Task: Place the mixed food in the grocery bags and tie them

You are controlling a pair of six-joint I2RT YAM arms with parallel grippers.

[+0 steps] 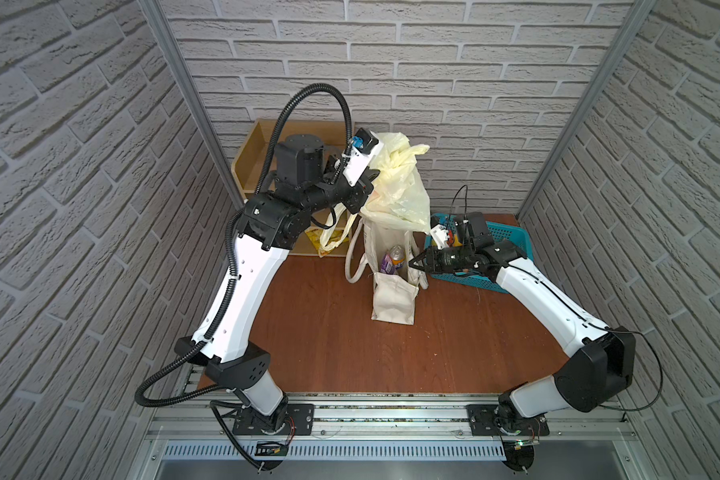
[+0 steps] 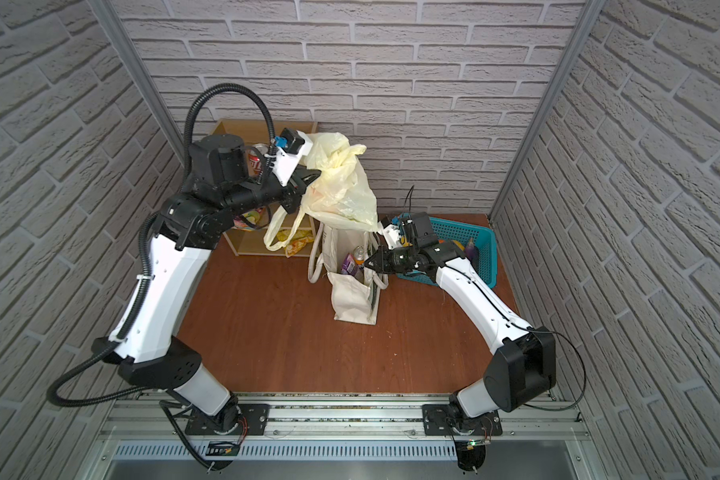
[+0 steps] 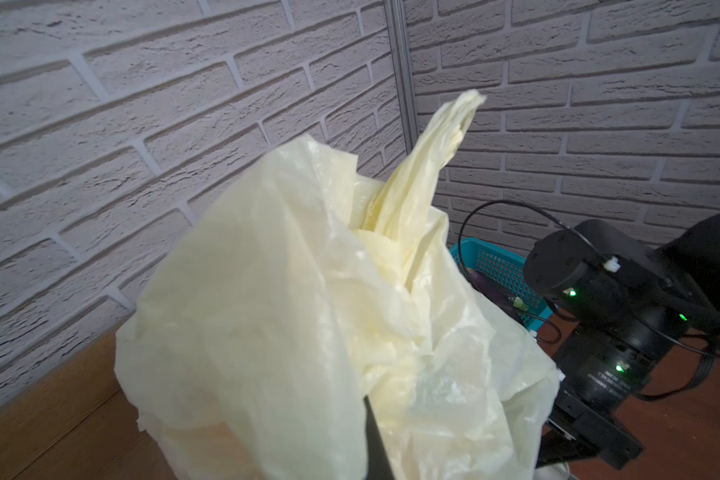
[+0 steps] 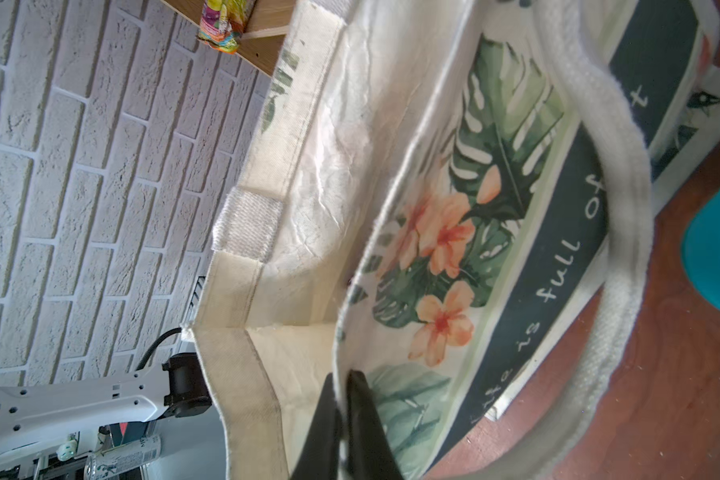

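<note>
Packing looks partway done, and one bag is already tied. In the middle of the desk (image 1: 329, 340) stands the canvas tote (image 1: 393, 299), with a purple snack packet (image 1: 387, 264) and a plastic bottle (image 1: 397, 254) inside. The right fingers (image 4: 362, 415) are clenched on its right rim. Just beyond, the left fingers (image 3: 377, 440) grasp the yellow plastic bag (image 1: 395, 195), lifted above the tote, its contents hidden. Far right, the turquoise basket (image 2: 485, 243) holds something orange and something purple, too small to name.
</note>
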